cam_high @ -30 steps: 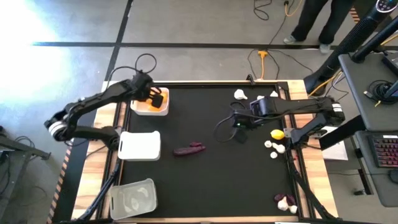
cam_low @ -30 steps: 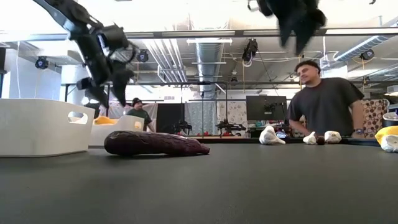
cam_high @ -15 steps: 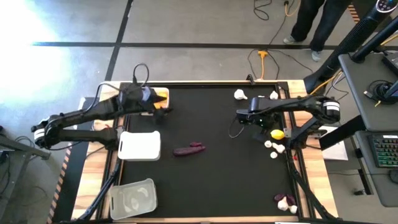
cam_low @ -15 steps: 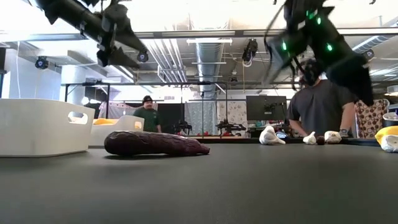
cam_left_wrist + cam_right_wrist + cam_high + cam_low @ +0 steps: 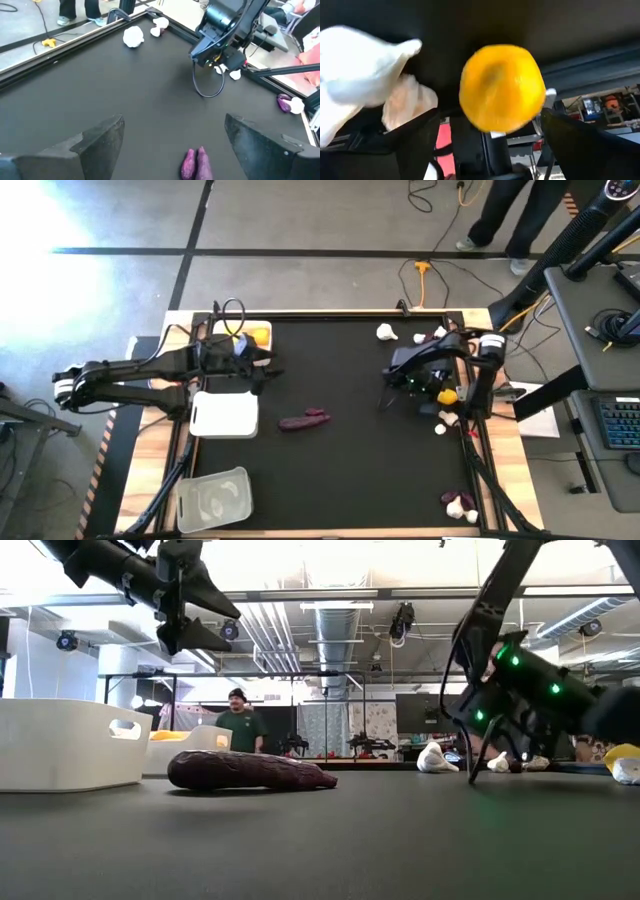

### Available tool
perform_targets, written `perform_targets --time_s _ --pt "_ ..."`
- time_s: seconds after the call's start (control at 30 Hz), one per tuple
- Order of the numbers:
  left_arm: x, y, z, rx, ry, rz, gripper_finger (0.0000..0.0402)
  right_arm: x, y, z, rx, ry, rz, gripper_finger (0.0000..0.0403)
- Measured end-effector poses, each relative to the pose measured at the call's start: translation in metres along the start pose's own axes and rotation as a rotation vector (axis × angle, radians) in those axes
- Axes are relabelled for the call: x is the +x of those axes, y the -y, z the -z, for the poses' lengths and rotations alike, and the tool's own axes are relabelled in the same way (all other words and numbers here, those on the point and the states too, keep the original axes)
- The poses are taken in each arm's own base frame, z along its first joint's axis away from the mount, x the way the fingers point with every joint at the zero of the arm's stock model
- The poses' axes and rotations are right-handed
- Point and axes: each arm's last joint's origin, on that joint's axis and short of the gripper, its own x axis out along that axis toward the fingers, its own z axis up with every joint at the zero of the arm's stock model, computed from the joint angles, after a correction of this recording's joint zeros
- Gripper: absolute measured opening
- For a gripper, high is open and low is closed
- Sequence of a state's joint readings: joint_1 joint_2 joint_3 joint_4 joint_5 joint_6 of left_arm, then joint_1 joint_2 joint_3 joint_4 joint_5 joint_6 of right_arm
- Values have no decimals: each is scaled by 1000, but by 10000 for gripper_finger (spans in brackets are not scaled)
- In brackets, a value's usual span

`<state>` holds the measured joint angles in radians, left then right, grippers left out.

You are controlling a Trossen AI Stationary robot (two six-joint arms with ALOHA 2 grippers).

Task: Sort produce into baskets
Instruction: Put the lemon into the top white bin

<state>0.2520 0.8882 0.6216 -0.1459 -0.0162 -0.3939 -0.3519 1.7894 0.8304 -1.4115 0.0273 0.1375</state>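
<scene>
Some fruit already sits in the far basket [image 5: 228, 330]. The purple piece [image 5: 303, 420] lies just beside the middle basket [image 5: 224, 416], not sorted yet. The right gripper [image 5: 432, 387] is wide open around a lemon [image 5: 502, 87]. The left gripper [image 5: 170, 145] is open and empty. Lots is left.

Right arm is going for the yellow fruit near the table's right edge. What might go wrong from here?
1. The yellow fruit is round and not yet held: the right gripper is open with its fingers either side, so a closing nudge may roll it away.
2. White bulbs lie right beside the fruit and may be pinched or pushed along with it.
3. The fruit sits close to the table's right edge, so a push could send it off.
</scene>
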Motion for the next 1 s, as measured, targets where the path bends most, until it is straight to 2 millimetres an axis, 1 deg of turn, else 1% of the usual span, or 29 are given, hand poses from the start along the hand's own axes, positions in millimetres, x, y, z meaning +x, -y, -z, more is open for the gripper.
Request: perform_targets --time_s 0.07,0.23,0.37,0.43,0.5,0.6,0.7,0.77,0.87,0.93,1.0 --pt "-1 0 0 -2 4 2 327 3 0 -4 2 2 -1 318" --pt "-2 0 -1 -3 6 3 327 3 -2 -11 10 69 -10 270" --pt "-4 2 -5 7 14 6 327 2 -1 -9 30 72 -11 225" --pt "-8 4 -10 19 18 7 326 -2 -1 -7 39 79 -12 209" --pt "-14 6 -16 38 24 9 326 -11 0 -4 52 102 -8 202" --pt "-26 11 -28 76 45 16 326 -34 2 -1 87 188 26 207" --pt "-39 16 -40 120 68 22 326 -66 4 -2 109 343 15 215" --pt "-48 18 -46 144 77 24 326 -89 3 -8 100 485 -44 216" --pt "-59 20 -50 149 68 20 326 -126 -1 -22 67 742 -177 217" --pt "-64 19 -48 138 42 11 326 -150 -2 -33 68 911 -221 218" --pt "-69 16 -43 95 10 -25 326 -170 -3 -44 75 1029 -246 218"
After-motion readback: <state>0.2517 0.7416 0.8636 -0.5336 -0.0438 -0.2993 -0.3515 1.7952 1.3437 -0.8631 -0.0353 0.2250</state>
